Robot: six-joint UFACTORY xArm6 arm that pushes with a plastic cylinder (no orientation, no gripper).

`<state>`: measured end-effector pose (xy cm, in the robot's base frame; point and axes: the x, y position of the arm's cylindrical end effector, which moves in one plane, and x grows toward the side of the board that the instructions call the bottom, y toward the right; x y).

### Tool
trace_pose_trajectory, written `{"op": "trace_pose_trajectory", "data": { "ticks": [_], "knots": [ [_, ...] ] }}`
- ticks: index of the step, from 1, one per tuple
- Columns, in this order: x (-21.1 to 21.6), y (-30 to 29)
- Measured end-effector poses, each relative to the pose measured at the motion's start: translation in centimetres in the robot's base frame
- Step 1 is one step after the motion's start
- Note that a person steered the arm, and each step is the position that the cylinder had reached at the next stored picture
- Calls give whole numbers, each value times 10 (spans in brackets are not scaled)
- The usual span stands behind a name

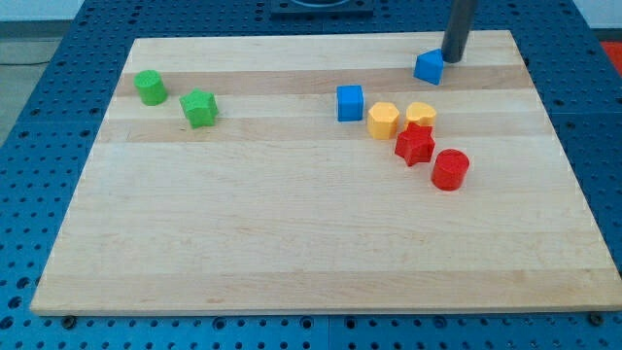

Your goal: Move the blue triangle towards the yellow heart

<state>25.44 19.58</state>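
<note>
The blue triangle (429, 67) lies near the view's top right on the wooden board (292, 243). My tip (452, 59) is just to its upper right, touching or almost touching it. The yellow heart (383, 120) lies lower and to the left of the triangle, next to a second yellow block (421, 114) whose shape is hard to make out.
A blue cube (350, 102) sits left of the yellow heart. A red star (415, 145) and a red cylinder (450, 168) lie below the yellow blocks. A green cylinder (150, 87) and a green block (199, 107) are at the view's upper left.
</note>
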Motion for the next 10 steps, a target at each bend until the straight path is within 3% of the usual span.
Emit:
{"op": "trace_pose_trajectory", "data": {
  "ticks": [1,3,5,8,10],
  "knots": [
    [11,9],
    [-21,-17],
    [-5,-54],
    [9,6],
    [30,-4]
  ]
}}
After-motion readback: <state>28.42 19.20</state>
